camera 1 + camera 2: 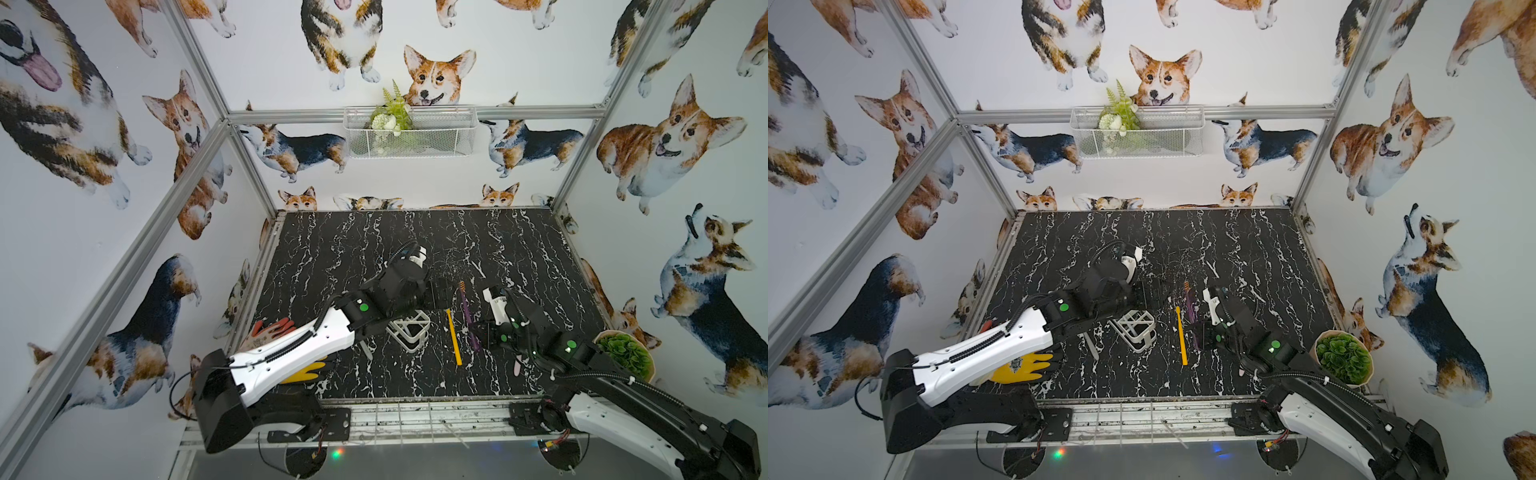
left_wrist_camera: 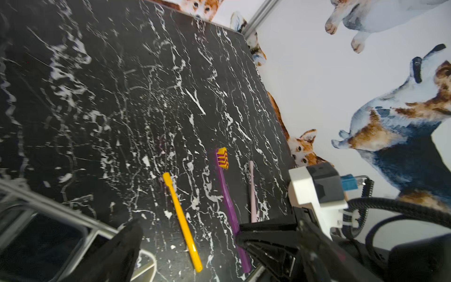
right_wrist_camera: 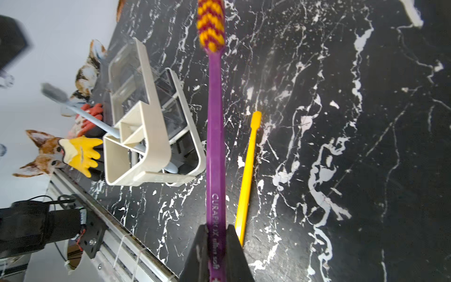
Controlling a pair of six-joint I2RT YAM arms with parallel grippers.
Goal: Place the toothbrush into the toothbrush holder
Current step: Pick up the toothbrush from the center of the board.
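Observation:
The toothbrush holder, a white frame with clear walls, stands on the black marble table left of centre. A pale blue toothbrush leans in one of its compartments. My right gripper is shut on the handle of a purple toothbrush with yellow-and-red bristles, held just right of the holder. A yellow toothbrush lies flat between the holder and the purple one. My left gripper hovers open behind the holder, holding nothing.
A pink toothbrush lies right of the purple one. Red and yellow gloves lie at the table's left front under the left arm. A potted plant stands at the right front. A wire-mesh basket hangs on the back wall.

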